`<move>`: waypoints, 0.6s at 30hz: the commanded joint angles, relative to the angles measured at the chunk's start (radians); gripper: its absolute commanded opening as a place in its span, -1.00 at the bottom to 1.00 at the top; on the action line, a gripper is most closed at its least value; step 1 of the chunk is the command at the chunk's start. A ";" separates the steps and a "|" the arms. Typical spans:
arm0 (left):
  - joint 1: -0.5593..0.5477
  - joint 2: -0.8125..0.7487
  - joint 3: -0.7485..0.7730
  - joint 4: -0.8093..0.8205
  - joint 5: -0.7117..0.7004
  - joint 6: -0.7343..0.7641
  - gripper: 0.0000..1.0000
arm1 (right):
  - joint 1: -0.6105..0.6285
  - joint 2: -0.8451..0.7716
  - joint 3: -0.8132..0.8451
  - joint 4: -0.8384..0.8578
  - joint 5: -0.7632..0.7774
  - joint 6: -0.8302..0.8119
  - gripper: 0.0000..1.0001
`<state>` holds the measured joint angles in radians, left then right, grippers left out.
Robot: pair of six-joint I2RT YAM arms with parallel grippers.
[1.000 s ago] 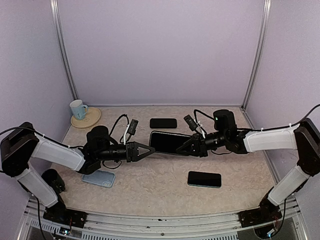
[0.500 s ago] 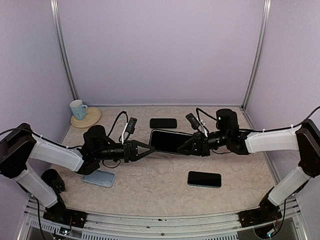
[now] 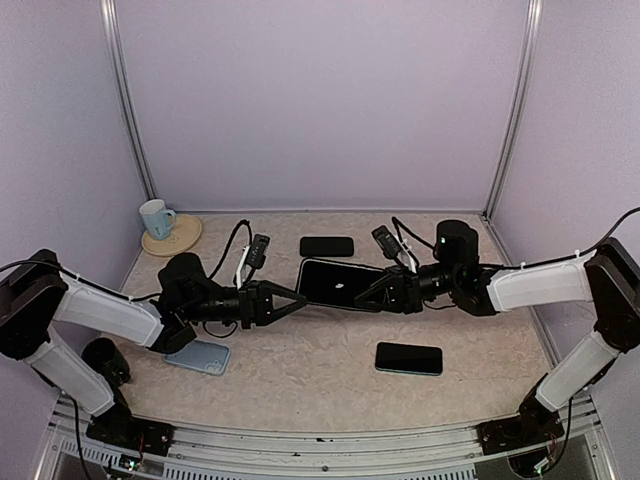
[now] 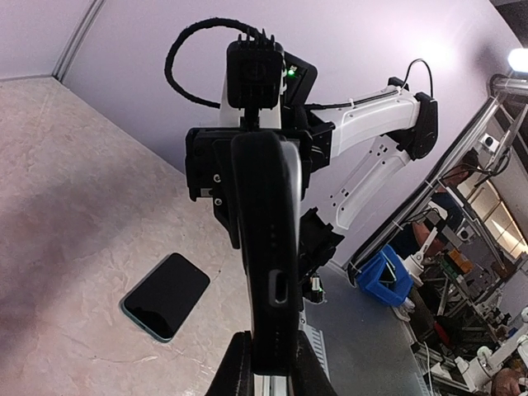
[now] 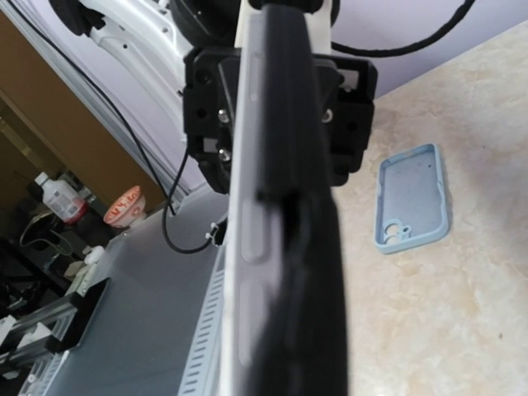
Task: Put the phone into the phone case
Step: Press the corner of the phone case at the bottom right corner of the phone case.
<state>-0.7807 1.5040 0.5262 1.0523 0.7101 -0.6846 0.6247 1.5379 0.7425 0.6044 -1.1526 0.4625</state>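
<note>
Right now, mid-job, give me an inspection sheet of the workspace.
Surface: table, marbled, flat.
Job's things: phone raised off the table, held at both ends; blue case empty, lying by the left arm.
Clutter: mug on coaster, far left; far phone; near phone.
Grippers: left gripper and right gripper each shut on a phone end.
Cables: cable loop at left wrist, another at right.
Surroundings: purple walls on three sides.

soft, even light from above; faint shadows on the table. a lamp glares at the left wrist view's upper right. the phone looms close and blurred in the right wrist view.
</note>
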 commanded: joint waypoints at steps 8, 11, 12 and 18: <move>0.055 -0.099 -0.078 0.134 0.090 -0.017 -1.00 | -0.083 -0.006 -0.041 0.122 -0.061 0.053 -1.00; 0.057 -0.110 -0.092 0.146 0.093 -0.020 -0.99 | -0.084 -0.005 -0.043 0.133 -0.064 0.062 -1.00; 0.057 -0.113 -0.093 0.148 0.094 -0.019 -0.98 | -0.084 -0.005 -0.043 0.136 -0.065 0.066 -1.00; 0.061 -0.121 -0.105 0.167 0.106 -0.024 -0.87 | -0.089 -0.004 -0.050 0.169 -0.073 0.091 -1.00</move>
<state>-0.7807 1.4719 0.4885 1.0859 0.7185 -0.6952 0.6395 1.5543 0.7311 0.6991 -1.1610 0.5488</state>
